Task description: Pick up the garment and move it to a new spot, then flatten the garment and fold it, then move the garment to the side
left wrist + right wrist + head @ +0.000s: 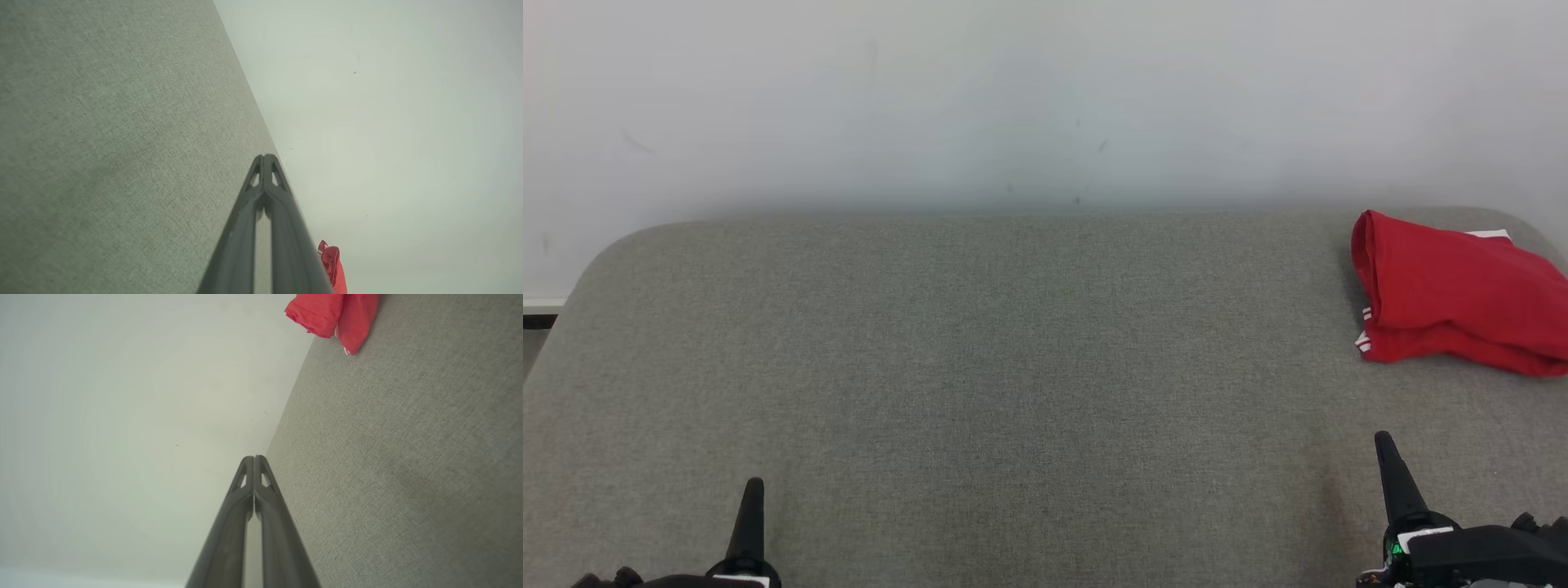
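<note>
Left end effector [755, 490] and right end effector [1384, 445] rest pinched together and empty at the table's [1013, 367] near edge; the folded red garment [1454, 294] lies far right, so the task looks finished.

We note the garment [1454, 294] on the worktop's [1013, 367] far right corner, the wall [1013, 98] behind. The left gripper [756, 486] sits near-left and the right gripper [1383, 439] near-right, before the garment.
</note>
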`<state>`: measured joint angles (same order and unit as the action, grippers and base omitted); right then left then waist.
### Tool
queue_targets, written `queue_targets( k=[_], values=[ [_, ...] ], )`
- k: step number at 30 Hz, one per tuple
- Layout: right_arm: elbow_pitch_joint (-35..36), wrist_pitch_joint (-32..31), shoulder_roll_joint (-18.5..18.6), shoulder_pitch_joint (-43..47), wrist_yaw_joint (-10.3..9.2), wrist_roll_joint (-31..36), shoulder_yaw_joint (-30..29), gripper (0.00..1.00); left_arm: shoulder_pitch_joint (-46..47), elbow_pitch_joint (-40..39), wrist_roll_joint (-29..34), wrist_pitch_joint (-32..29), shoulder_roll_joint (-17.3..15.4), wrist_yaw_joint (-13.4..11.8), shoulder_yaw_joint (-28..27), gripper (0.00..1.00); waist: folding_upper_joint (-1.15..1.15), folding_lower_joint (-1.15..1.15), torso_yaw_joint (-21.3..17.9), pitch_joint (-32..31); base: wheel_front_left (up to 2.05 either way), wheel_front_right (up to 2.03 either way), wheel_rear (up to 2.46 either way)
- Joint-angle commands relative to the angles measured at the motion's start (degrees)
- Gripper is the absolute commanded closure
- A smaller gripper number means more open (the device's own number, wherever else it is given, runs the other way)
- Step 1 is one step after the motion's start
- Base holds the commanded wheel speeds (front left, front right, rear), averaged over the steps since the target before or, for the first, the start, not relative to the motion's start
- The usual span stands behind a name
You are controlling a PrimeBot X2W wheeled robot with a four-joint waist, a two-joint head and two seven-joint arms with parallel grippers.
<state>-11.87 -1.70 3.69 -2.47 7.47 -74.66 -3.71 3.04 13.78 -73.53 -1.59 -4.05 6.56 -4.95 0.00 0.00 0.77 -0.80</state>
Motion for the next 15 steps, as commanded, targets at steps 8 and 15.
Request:
queue_targets(
  k=[8,15],
  values=[
    [-0.29,-1.03,0.31,-1.52,0.03,-4.51,-0.54,1.0,1.71,-0.07,-4.49,-1.19,0.32,0.51,-0.53,1.0,0.0,0.0,-0.14,0.18,0.0,0.0,0.0],
    [-0.68,-1.73,0.26,-2.11,0.03,-7.65,-0.8,1.0,2.1,0.0,-7.69,-2.03,0.51,0.55,-0.81,1.0,0.0,0.0,-0.26,0.34,0.0,0.0,0.0]
  ],
)
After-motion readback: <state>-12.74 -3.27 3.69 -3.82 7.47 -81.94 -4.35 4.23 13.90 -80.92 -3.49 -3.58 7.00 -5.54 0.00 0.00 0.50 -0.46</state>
